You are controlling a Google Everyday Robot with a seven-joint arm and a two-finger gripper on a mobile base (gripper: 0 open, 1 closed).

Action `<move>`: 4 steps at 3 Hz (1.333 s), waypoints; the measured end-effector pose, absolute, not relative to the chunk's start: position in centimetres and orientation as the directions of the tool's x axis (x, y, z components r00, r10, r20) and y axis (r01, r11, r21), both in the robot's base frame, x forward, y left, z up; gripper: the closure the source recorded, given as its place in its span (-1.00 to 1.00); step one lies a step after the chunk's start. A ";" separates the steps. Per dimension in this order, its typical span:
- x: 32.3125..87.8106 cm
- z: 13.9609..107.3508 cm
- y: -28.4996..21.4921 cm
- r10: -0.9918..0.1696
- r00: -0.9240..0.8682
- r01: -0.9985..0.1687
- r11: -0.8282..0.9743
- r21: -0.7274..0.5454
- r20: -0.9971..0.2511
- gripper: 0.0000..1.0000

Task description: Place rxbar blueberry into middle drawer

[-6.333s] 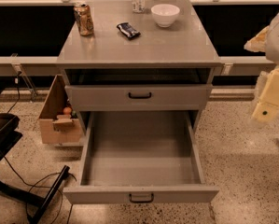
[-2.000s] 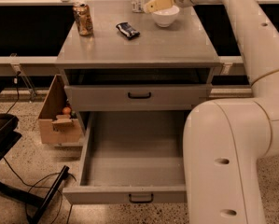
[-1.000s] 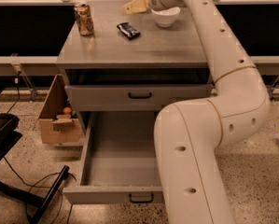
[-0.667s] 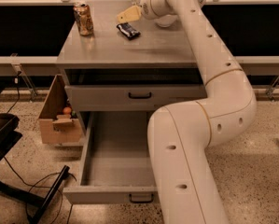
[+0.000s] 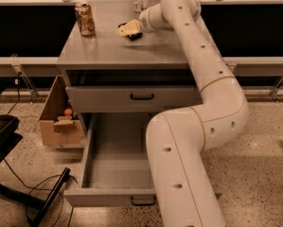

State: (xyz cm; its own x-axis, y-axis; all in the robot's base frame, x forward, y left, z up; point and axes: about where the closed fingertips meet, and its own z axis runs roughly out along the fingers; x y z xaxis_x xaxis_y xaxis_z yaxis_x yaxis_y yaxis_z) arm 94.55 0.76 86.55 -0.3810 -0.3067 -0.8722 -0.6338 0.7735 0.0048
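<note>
One light, slippery snack bar (image 5: 134,36) lies under the gripper (image 5: 127,30) on the cabinet top (image 5: 108,51), likely best pinched across its width; whether the gripper has closed cannot be told.

At the back of the desk (image 5: 103,51), the end effector (image 5: 128,30) covers most of the rxbar blueberry (image 5: 135,36); the arm (image 5: 216,93) hides the right side of the middle drawer (image 5: 112,155).
</note>
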 end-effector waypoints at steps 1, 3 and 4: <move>94.8 85.4 1.3 -0.310 -0.374 -0.646 0.763 0.006 -0.874 -1.00; 95.3 83.5 2.4 -0.344 -0.354 -0.667 0.745 -0.023 -0.870 -0.53; 95.1 82.9 3.2 -0.359 -0.353 -0.681 0.732 -0.025 -0.864 0.09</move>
